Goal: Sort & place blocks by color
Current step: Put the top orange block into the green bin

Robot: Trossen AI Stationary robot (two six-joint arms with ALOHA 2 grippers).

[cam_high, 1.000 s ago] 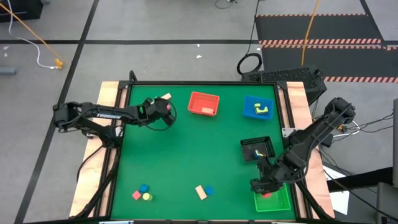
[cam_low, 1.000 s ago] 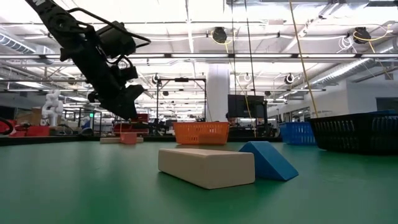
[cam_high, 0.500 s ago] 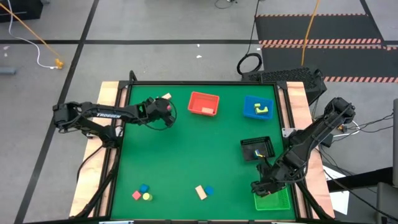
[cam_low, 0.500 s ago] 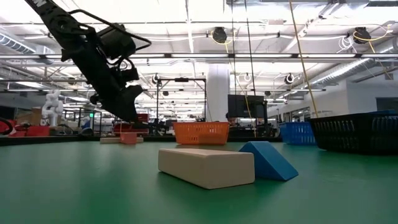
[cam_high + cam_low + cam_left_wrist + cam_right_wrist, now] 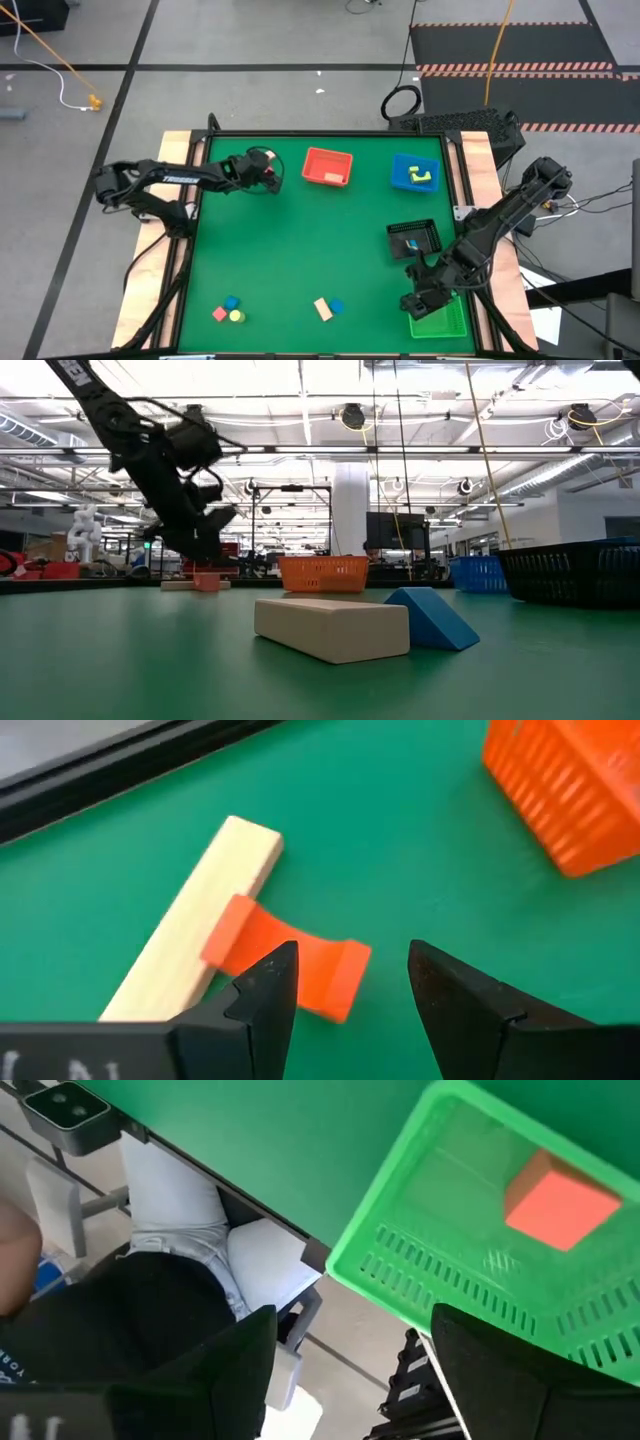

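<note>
Two parted fingers (image 5: 345, 995) over red arch block (image 5: 290, 960) — pale bar (image 5: 190, 945) alongside, table edge near

White lettering is showing along the left arm (image 5: 165, 179) in the high view, at the far left of the table, and it is reading as "TROSSEN", though only just. In the left wrist view a few white strokes are peeking in along the near edge of the dark gripper body (image 5: 90, 1055), too cut off to read. In the right wrist view, some pale letters are sitting at the very edge, also cut off and unreadable. Apart from "SEN" on the arm in the low view and "YORK" on the dark shirt in the right wrist view, nothing else is carrying any readable text.
</note>
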